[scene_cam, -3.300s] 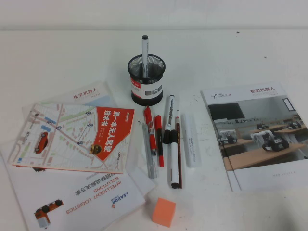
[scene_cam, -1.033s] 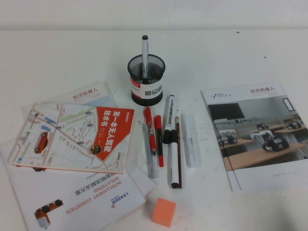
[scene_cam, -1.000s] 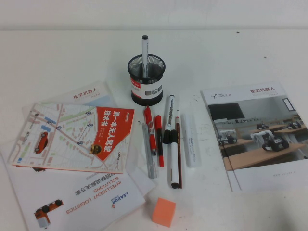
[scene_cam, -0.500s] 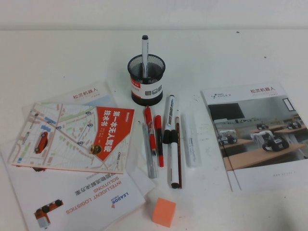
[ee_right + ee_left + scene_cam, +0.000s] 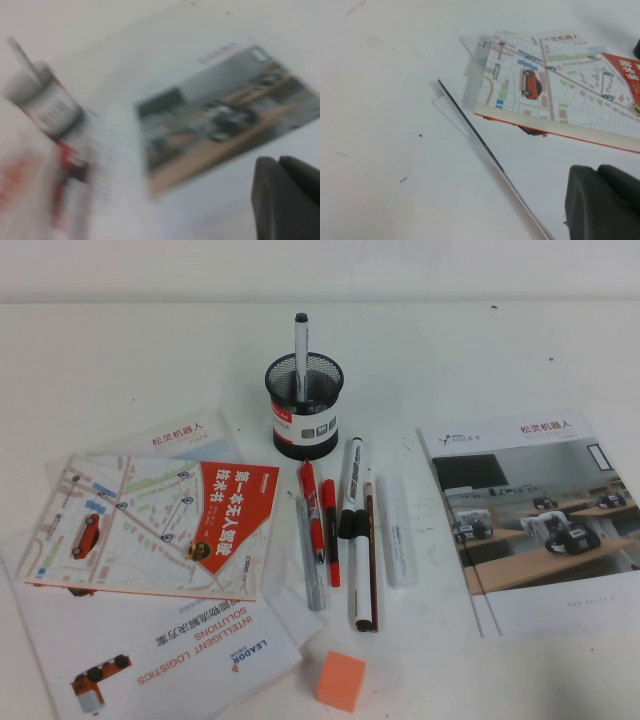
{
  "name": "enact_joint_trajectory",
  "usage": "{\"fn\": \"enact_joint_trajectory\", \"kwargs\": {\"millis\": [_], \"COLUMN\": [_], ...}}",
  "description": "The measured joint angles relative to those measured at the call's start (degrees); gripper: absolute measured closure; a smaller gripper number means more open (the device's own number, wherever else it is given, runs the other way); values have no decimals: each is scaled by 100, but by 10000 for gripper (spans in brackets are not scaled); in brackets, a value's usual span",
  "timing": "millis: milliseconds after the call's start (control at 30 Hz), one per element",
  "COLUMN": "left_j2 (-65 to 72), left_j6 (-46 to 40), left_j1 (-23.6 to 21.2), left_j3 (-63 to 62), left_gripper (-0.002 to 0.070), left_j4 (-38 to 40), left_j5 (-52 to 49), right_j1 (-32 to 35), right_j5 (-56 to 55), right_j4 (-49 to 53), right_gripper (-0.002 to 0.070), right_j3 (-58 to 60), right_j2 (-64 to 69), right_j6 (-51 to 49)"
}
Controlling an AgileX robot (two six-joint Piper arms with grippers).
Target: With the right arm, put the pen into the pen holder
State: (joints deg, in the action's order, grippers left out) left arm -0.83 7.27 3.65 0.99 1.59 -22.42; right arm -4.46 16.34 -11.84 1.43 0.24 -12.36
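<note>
Now | pen (image 5: pixel 394 531) flat on table, nr pen holder (image 5: pixel 303 405) | L jaws (image 5: pixel 603 202) & R jaws (image 5: pixel 286 197): closed, empty

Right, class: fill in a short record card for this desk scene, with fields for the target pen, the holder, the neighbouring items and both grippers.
pen: white frosted pen flat on the table, rightmost of the row of pens
pen holder: black mesh cup behind the row, a grey pen standing in it
neighbours: brochure to the right, map book to the left
left gripper: low beside the map book
right gripper: near the brochure, away from the pen
</note>
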Motion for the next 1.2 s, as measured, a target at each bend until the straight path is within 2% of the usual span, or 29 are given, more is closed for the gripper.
{"fn": "enact_joint_trajectory", "kwargs": {"millis": [67,167,200,267,500,700,900,1200], "left_j2": [0,0,0,0,0,0,0,0], "left_j6": [0,0,0,0,0,0,0,0], "left_j1": [0,0,0,0,0,0,0,0], "left_j3": [0,0,0,0,0,0,0,0], "left_gripper": [677,677,677,677,678,678,678,677], "left_j4": [0,0,0,0,0,0,0,0], "left_j5": [0,0,0,0,0,0,0,0], "right_j1": [0,0,0,0,0,0,0,-10], "right_j5": [-237,-493,-536,-547,-306,457,2144,3924], "right_j4": [-1080,-3370,-3903,-4344,-4361,-4089,-2363,-1575], "right_gripper": [696,696,696,696,696,696,696,696], "right_j3": [0,0,0,0,0,-439,-2192,-4202], "right_j2": [0,0,0,0,0,171,1938,4809], "right_j6": [0,0,0,23,443,1553,1754,2107]}}
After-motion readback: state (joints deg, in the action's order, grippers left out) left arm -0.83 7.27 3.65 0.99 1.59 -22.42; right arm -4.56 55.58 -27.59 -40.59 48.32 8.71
